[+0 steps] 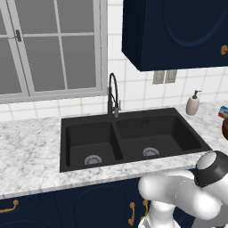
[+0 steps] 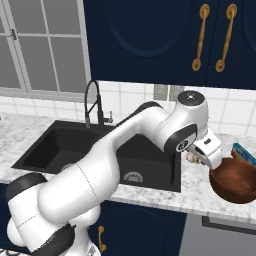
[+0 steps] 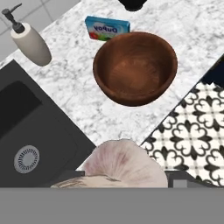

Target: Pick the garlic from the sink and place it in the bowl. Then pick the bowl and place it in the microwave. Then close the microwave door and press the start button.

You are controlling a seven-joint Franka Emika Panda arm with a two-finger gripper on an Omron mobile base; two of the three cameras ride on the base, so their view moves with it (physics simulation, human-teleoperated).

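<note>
Low in the hand view, the gripper (image 3: 124, 186) clasps the garlic (image 3: 124, 164) between its jaws, the bowl (image 3: 135, 68) at upper centre.

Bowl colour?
Glossy reddish-brown, wood-like; bowl is clearest in the hand view.
</note>
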